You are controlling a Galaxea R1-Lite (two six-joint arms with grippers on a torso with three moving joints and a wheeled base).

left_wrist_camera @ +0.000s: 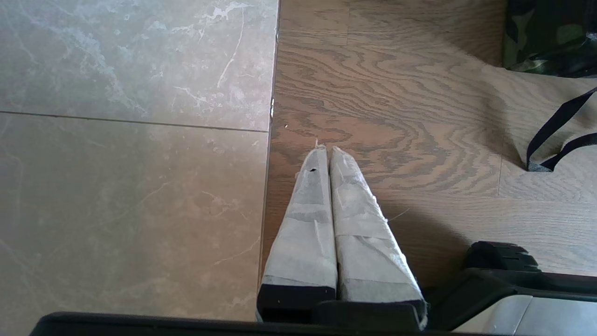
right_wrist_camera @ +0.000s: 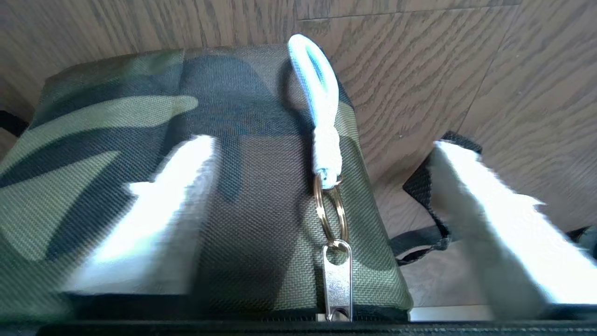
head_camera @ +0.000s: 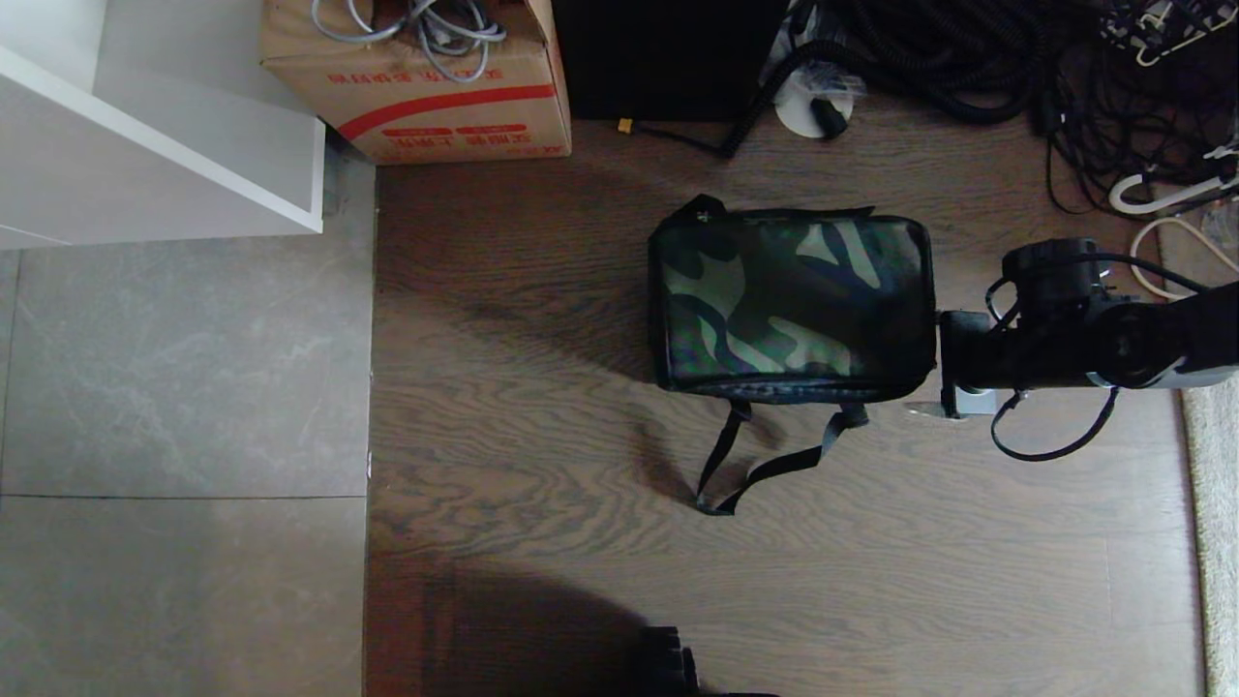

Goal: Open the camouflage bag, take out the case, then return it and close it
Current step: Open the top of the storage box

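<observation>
Straddling zipper pull (right_wrist_camera: 336,280) on closed camouflage bag (head_camera: 789,302) — right gripper (right_wrist_camera: 322,205), fingers apart

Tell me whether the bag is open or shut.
Shut: the bag lies flat with its lid down, no lining showing, zipper pull at its edge.

Brown wood-grain floor (head_camera: 542,407) fills the middle of the head view, meeting grey stone tiles (head_camera: 174,387) at nine o'clock along a straight seam. A white cabinet (head_camera: 145,126) stands at ten o'clock. Beside it, at eleven o'clock, sits a cardboard box (head_camera: 436,97) with a red stripe and grey cables inside. A black upright box (head_camera: 668,58) stands at twelve o'clock; tangled black cables (head_camera: 968,58) crowd one o'clock. A pale rug edge (head_camera: 1215,523) runs along four o'clock.
</observation>
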